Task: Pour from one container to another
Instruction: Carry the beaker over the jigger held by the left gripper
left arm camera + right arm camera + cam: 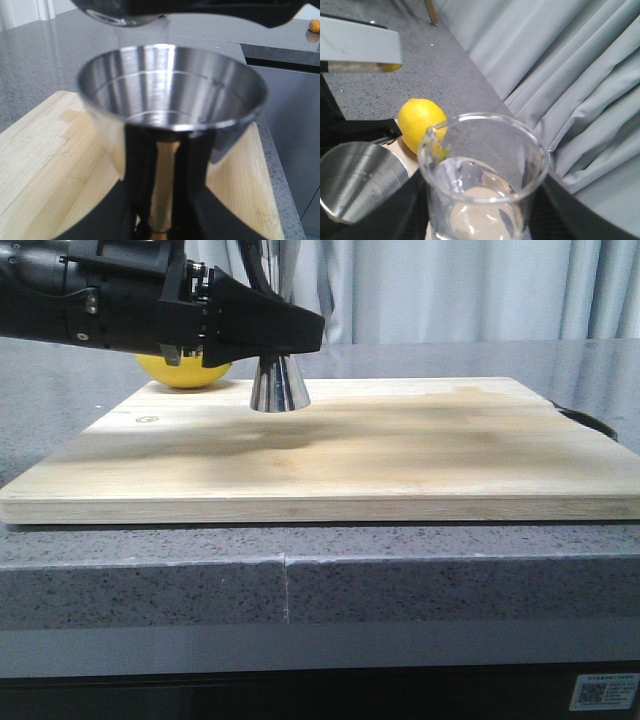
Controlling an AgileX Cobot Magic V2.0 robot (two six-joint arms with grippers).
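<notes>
Speckled grey stone counter (140, 590) along the near edge, carrying a pale wooden cutting board (330, 465) lying flat, with darker brownish streaks across its top. Toward the board's far left part, polished steel double jigger (278, 385) upright in the air above the wood, its flared lower cone and part of the upper cup showing in the front view, waist hidden behind the black left arm. Left tool (290, 332) reaching in from the left at the jigger's waist height; from the left wrist view, dark fingers (197, 170) flanking the stem on both sides below the wide upper cup, gold band low at the waist, so seemingly clamped on the jigger, though actual contact at the pads not clearly visible. Upper cup open and shiny inside, faint graduation lines around its wall, contents not discernible. Small clear glass beaker (482, 175) filling the right wrist view, pouring lip toward the jigger's cup, mouth close beside and above that steel rim, some clear liquid apparently low inside; clear glass edge also visible just above the cup in the left wrist view. Beaker apparently carried by the right tool, jaws closed on the glass. Just behind the jigger, yellow lemon (185, 370) resting at the board's far left corner. Beyond, grey counter and pale pleated curtains (450, 290)
</notes>
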